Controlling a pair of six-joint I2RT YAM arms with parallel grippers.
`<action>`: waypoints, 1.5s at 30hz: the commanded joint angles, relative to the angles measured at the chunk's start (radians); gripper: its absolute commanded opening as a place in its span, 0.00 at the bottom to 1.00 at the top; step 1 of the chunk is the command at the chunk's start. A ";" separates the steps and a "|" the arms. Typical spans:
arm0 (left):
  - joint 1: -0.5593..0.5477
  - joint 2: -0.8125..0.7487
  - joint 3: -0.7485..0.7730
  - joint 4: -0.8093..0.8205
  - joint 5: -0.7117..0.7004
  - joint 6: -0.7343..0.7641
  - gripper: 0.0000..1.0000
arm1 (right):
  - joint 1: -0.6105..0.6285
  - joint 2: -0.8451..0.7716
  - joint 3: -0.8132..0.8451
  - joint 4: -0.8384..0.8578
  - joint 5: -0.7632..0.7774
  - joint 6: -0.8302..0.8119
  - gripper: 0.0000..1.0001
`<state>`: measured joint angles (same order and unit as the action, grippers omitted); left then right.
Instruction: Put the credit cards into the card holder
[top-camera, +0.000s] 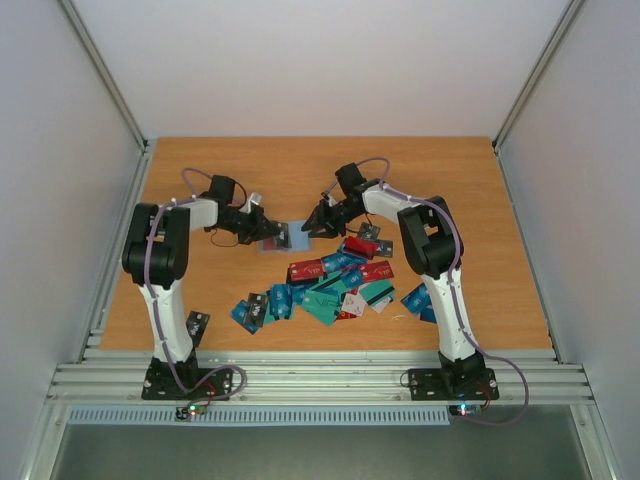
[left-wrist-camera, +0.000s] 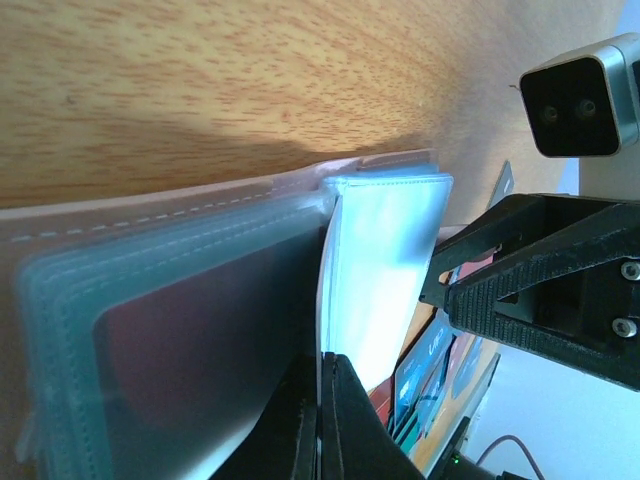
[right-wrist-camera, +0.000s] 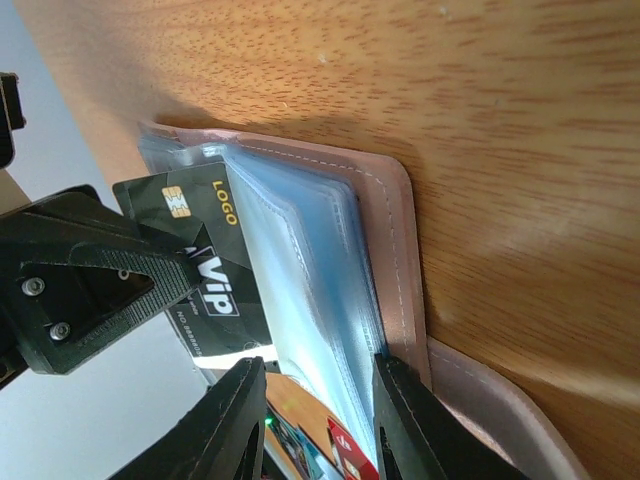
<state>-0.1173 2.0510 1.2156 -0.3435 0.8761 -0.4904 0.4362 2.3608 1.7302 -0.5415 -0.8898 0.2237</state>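
Centre frame: card holder (top-camera: 275, 241) lying open

Near the top view's middle, the left gripper (left-wrist-camera: 320, 395) is pinching a black VIP card tight. The right gripper's (right-wrist-camera: 320, 365) jaws are standing partly apart at the holder's clear sleeves (held? cannot tell).

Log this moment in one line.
left gripper: shut on black VIP card | right gripper: jaws apart at sleeves, grip unclear | black VIP card: against sleeves, insertion unclear | other credit cards: loose on table
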 joint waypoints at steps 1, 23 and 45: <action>0.007 0.047 0.027 -0.034 0.011 0.001 0.00 | 0.006 0.052 -0.010 -0.006 0.034 0.003 0.31; -0.008 0.091 0.102 -0.155 0.074 0.107 0.00 | 0.006 0.059 -0.005 -0.003 0.033 0.009 0.31; -0.040 0.126 0.129 -0.102 0.080 0.067 0.00 | 0.005 0.081 0.033 -0.036 0.028 -0.006 0.31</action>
<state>-0.1364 2.1422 1.3296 -0.4599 0.9623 -0.3965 0.4301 2.3795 1.7496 -0.5549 -0.9092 0.2268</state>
